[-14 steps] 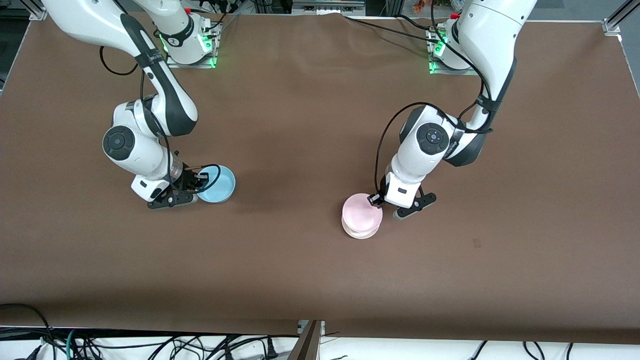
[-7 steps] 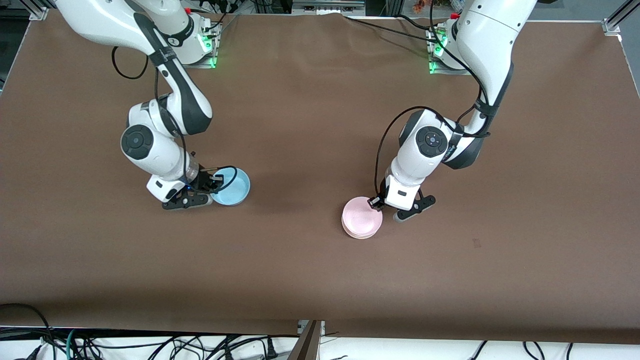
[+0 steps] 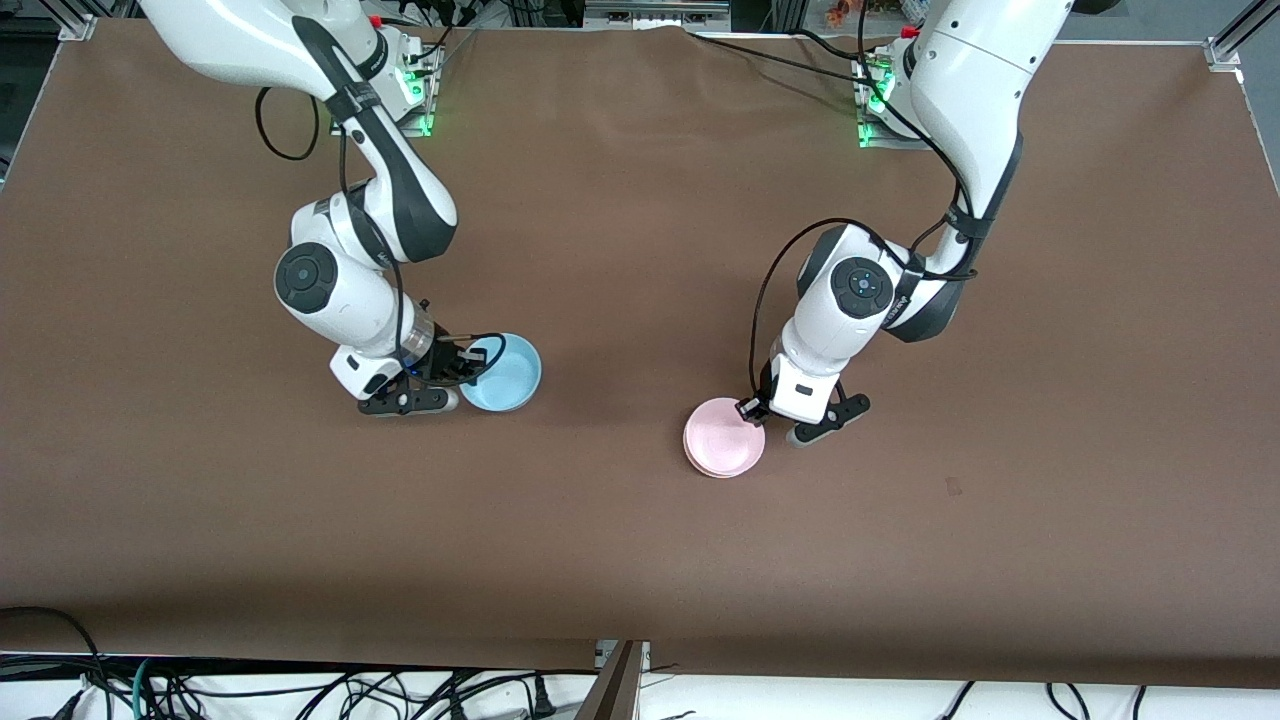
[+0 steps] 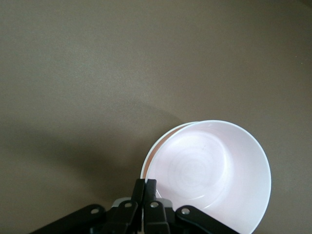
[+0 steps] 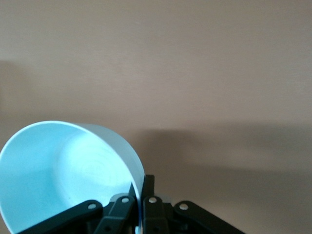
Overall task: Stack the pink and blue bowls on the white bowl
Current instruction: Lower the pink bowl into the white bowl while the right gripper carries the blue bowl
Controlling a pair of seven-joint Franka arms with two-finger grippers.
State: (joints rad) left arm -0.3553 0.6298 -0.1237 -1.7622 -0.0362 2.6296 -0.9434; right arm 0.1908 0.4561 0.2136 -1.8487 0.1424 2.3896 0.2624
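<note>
So the right gripper (image 3: 462, 362), clamped on the rim of the smooth light sky-blue round bowl (image 3: 505, 373), has carried it toward the table's middle over the last second, closer to the stack. The left gripper (image 3: 752, 408) is still pinched shut on the pale pink bowl (image 3: 722, 435), which now sits lower, just above the plain white bowl (image 3: 722, 470). Pink is still being lowered; blue's next.

The white bowl (image 3: 722, 467) shows only as a thin crescent at 6 o'clock under the pink bowl (image 3: 722, 444); its inside is hidden. The right wrist view cuts off the blue bowl (image 5: 58, 175) at 6 and 9 o'clock, and both wrist views crop the gripper bodies
</note>
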